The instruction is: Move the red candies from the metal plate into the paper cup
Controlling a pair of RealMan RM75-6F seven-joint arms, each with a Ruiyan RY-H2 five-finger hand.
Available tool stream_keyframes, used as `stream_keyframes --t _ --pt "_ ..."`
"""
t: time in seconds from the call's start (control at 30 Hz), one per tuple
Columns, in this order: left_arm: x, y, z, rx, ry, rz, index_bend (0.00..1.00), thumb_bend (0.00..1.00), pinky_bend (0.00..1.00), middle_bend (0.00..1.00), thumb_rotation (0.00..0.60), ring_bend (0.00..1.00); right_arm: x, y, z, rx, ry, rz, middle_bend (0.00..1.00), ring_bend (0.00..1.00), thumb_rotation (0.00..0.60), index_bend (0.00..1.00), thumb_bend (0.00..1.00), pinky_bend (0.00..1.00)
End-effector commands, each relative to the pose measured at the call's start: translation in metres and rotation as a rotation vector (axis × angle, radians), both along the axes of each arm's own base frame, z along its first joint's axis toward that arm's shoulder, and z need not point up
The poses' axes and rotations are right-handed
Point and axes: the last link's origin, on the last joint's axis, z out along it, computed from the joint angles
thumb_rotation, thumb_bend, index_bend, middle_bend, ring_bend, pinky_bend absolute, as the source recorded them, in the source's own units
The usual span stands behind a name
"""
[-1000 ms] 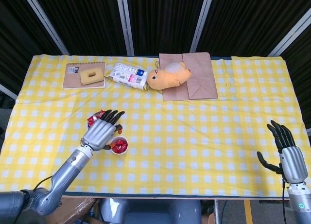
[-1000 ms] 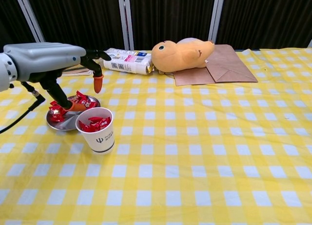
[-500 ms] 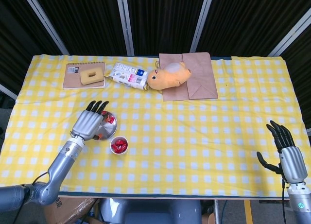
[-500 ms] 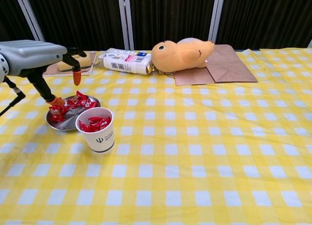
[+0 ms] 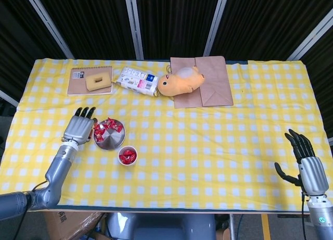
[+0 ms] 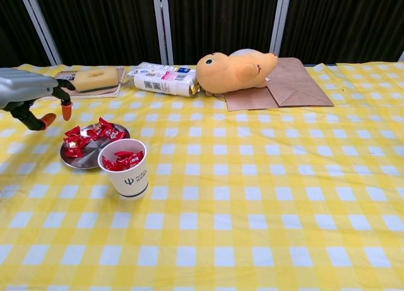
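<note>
A round metal plate (image 5: 110,140) (image 6: 85,156) lies on the yellow checked cloth with several red candies (image 5: 107,127) (image 6: 95,134) on its far half. Just in front of it stands a white paper cup (image 5: 127,156) (image 6: 125,170) with red candies inside. My left hand (image 5: 78,127) (image 6: 28,97) hovers left of the plate, fingers spread and empty, clear of the candies. My right hand (image 5: 305,159) stays at the near right table edge, fingers apart, holding nothing; the chest view does not show it.
Along the far edge lie a notebook (image 5: 90,80) with a yellow sponge (image 6: 95,78) on it, a white packet (image 5: 138,81) (image 6: 163,79), an orange plush toy (image 5: 179,80) (image 6: 235,71) and a brown paper bag (image 5: 205,82) (image 6: 282,83).
My left hand has swung from over the cup and plate out to the left, uncovering the plate. The right hand has stayed put.
</note>
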Motion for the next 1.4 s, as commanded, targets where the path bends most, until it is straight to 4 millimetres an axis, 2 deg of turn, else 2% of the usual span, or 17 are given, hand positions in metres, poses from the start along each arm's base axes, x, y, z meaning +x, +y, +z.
stream_keyframes --t 0.03,0.23,0.47,0.77,1.4 --pt "-0.011 0.003 0.003 0.007 0.023 0.035 0.36 0.7 0.0 0.0 0.6 0.0 0.0 0.0 0.0 -0.001 0.0 0.0 0.0 0.0 0.6 0.0 0.42 0.0" --pt "-0.026 0.007 0.005 0.016 0.048 0.078 0.35 0.71 0.0 0.0 0.6 0.0 0.0 0.0 0.0 -0.001 0.001 0.0 0.0 0.0 0.6 0.0 0.42 0.0" --pt "-0.028 0.01 -0.004 0.003 0.053 0.088 0.35 0.71 0.0 0.0 0.6 0.0 0.0 0.0 0.0 -0.004 0.003 0.003 0.0 0.0 0.6 0.0 0.42 0.0" --pt "-0.017 0.01 -0.023 -0.016 0.029 0.059 0.35 0.71 0.0 0.0 0.6 0.0 0.0 0.0 0.001 -0.007 0.001 0.003 0.0 0.0 0.6 0.0 0.42 0.0" --pt "0.002 0.002 -0.041 -0.061 0.006 0.001 0.35 0.71 0.0 0.0 0.6 0.0 0.001 0.001 0.001 -0.008 -0.003 0.008 0.0 0.0 0.6 0.0 0.42 0.0"
